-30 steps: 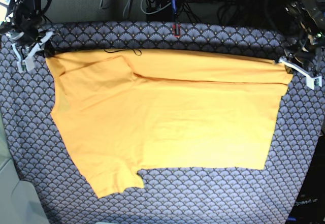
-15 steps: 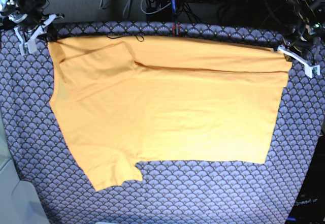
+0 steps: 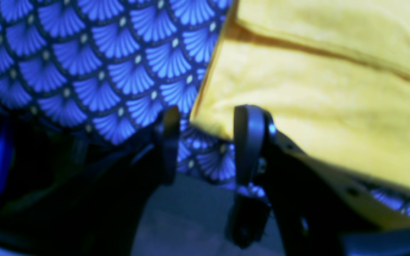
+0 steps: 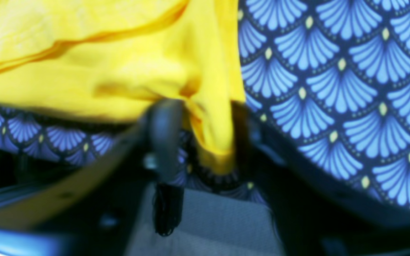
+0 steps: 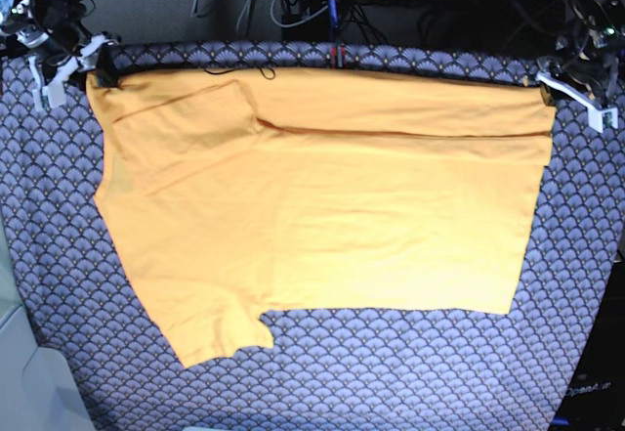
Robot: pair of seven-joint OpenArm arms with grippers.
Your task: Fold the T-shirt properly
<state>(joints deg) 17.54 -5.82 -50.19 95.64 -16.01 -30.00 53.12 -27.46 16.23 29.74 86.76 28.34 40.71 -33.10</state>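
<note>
Black, rounded fingers of the left gripper [image 3: 205, 142] stand apart, with the corner of the soft yellow-orange T-shirt [image 3: 315, 92] just at the gap's upper edge, not pinched. In the right wrist view the right gripper [image 4: 199, 138] also has its fingers spread, a limp fold of the shirt hanging down between them; whether either finger presses it cannot be told. From the base view the T-shirt [image 5: 322, 196] lies flat and smooth on the blue-grey scallop-patterned cloth [image 5: 410, 372], its far strip folded over along 12 o'clock, one sleeve pointing toward 7 o'clock. Left gripper [image 5: 576, 94] sits at 2 o'clock, right gripper [image 5: 63, 64] at 10 o'clock.
</note>
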